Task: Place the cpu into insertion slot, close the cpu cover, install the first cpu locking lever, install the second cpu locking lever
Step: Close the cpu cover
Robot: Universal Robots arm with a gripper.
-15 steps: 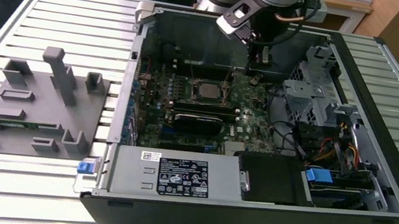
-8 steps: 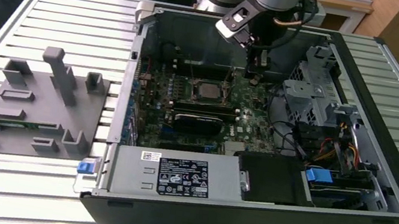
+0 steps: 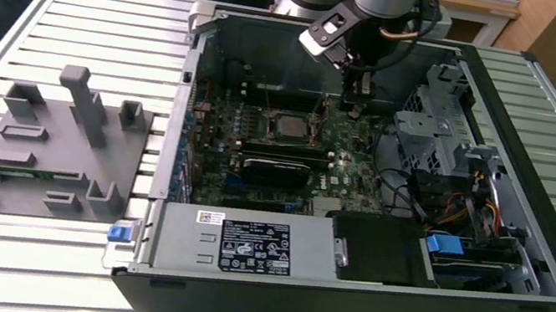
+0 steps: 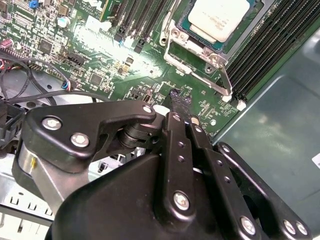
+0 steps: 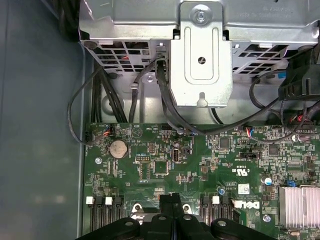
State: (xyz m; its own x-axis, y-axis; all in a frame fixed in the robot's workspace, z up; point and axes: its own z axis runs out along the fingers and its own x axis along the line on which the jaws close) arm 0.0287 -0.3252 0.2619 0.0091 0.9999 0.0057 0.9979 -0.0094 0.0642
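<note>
The open computer case (image 3: 344, 303) holds the green motherboard (image 5: 150, 160). The insertion slot (image 3: 289, 126) sits near the board's middle. In the second wrist view the cpu (image 4: 220, 17) lies flat in the slot, silvery-beige face up. The silver cpu cover (image 4: 176, 40) frames it, and a thin metal locking lever (image 4: 225, 80) runs along one side. My gripper (image 3: 354, 105) hangs low over the board, just to the exterior view's right of the slot and behind it. Its black fingers (image 4: 176, 125) are pressed together, shut, with nothing seen between them; the gripper (image 5: 171, 200) points at bare board.
A metal drive cage (image 5: 200, 60) with black cables (image 5: 80, 105) stands close beyond the fingertips. Long black memory slots (image 4: 265, 45) flank the socket. A power supply (image 3: 240, 243) fills the case's near side. A grey fixture block (image 3: 54, 144) lies on the slatted table at the exterior view's left.
</note>
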